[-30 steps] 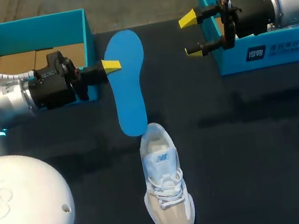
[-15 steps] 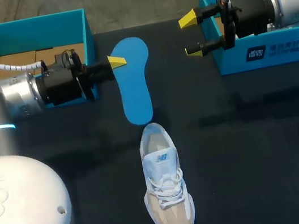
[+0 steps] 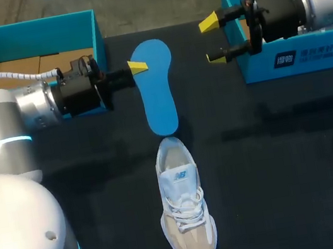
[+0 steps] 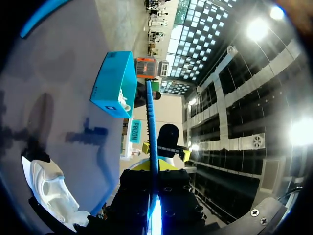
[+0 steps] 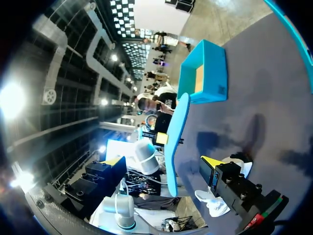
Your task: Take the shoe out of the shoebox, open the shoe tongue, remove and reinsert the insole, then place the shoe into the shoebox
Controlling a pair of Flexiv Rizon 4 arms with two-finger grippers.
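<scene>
At the table's far left corner stood an open teal shoebox (image 3: 36, 31), brown cardboard showing on its floor. Just in front of it the left arm came in from the side, and the left gripper (image 3: 138, 67) was clamped on one long edge of the blue insole (image 3: 158, 94), a yellow tip pressed against its broad forefoot end. From the left wrist camera the insole (image 4: 151, 117) ran edge-on, straight out from between the fingers. It hung over the dark table top (image 3: 276, 170) with its narrow heel end pointing down at the shoe (image 3: 183, 205); whether the two touched could not be told. That white and beige sneaker sat upright at the middle of the table, laces tied, its heel opening toward the insole and its toe toward the near edge. Further right, the right gripper (image 3: 212, 40) hovered with its two yellow tips wide apart and nothing between them, just beside a second teal box (image 3: 296, 58) at the far right corner.
</scene>
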